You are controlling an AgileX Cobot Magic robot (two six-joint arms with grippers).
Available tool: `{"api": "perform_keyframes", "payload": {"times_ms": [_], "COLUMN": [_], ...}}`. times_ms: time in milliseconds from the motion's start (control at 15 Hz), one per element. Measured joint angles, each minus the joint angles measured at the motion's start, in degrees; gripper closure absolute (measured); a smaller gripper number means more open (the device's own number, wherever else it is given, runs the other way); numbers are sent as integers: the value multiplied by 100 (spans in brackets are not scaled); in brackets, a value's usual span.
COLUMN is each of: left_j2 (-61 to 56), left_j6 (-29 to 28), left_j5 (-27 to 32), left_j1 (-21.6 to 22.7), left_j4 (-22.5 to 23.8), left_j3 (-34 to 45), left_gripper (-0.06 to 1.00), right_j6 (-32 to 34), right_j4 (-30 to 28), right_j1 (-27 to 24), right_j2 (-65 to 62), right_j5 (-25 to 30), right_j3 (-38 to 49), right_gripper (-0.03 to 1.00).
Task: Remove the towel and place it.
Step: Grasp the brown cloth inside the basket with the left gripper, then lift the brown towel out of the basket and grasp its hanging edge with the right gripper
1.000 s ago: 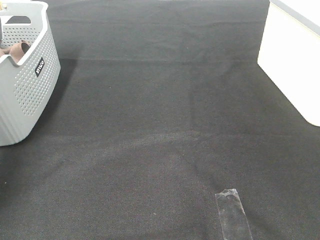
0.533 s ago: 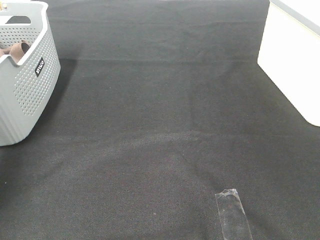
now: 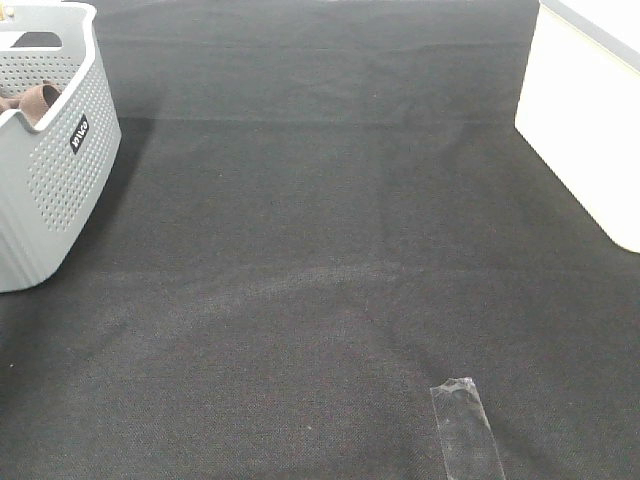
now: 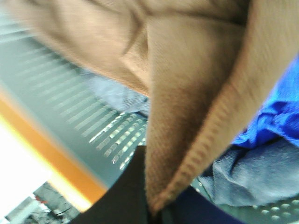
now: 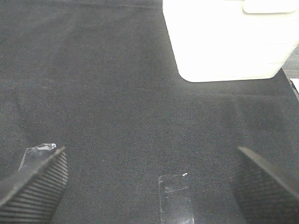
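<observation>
Towel (image 4: pixel 196 70): brown with a stitched hem, pressed close against the left claw (image 4: pixel 156 212) and filling its view. One folded edge runs down between the two dark fingers. In the high view the towel (image 3: pixel 38 100) peeps over the rim of the basket (image 3: pixel 55 170).
Left claw: narrow, pinched on the tip of the towel's fold. The picture is blurred, so the grip shows only roughly.
Beside the left claw: blue cloth (image 4: pixel 275 116) and grey cloth (image 4: pixel 252 177) lie against the towel, with the slotted basket wall beyond.
Right claw (image 5: pixel 148 156): fingers spread wide, holding nothing, over the mat and well apart from the towel.
Surface: black woven mat (image 3: pixel 330 250). A strip of clear tape (image 5: pixel 175 198) lies on it between the right claw's fingers, and a tape scrap (image 5: pixel 39 150) lies just by one finger.
Room: a white box (image 5: pixel 229 42) stands on the mat ahead of the right claw.
</observation>
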Motion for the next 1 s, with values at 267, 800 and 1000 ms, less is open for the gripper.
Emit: {"api": "perform_keyframes", "payload": {"times_ms": [267, 800, 1000], "left_j2": [-745, -2000, -2011], "left_j6": [-252, -1026, -1438], "left_j5": [-246, -762, -985], "left_j1": [-298, -2212, -2825], "left_j4": [-487, -510, -493], "left_j3": [0, 0, 0], "left_gripper": [94, 94, 94], "right_j6": [0, 0, -384], "right_j4": [0, 126, 928], "right_j1": [0, 0, 0], "right_j2": [0, 29, 556], "right_j5": [0, -241, -1324], "right_j3": [0, -80, -126], "right_gripper": [7, 7, 7]}}
